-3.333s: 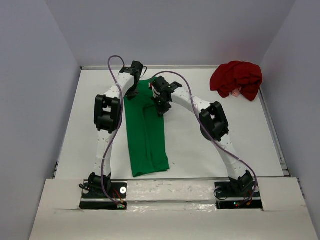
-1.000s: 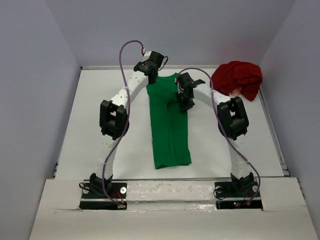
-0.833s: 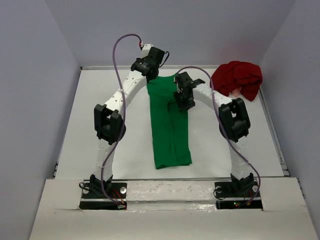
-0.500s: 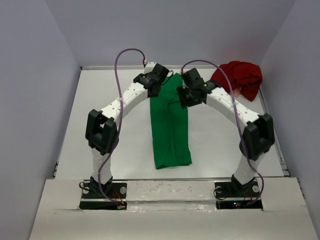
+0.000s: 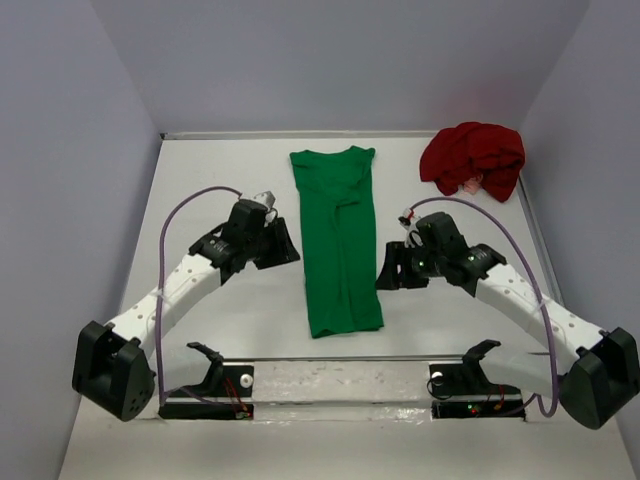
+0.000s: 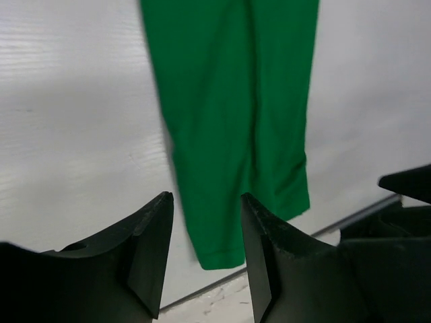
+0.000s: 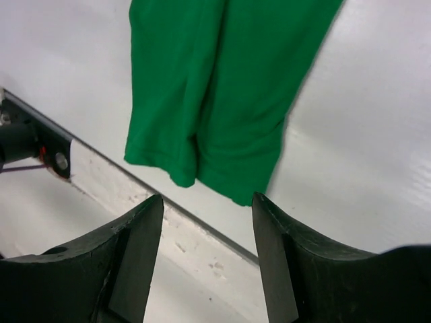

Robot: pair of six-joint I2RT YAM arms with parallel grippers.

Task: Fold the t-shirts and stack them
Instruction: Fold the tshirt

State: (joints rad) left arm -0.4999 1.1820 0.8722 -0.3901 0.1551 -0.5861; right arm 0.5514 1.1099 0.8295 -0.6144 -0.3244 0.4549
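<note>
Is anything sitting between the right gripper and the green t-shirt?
Nothing visible. The right gripper hangs just beside the right edge of the green t-shirt, fingers apart and empty, with only bare white table between. The red t-shirt lies bunched in the far right corner, off that path.

White table (image 5: 200, 180), pale lavender walls (image 5: 350, 60) on three sides; near edge, glossy white strip (image 5: 340, 372), possibly tape.
</note>
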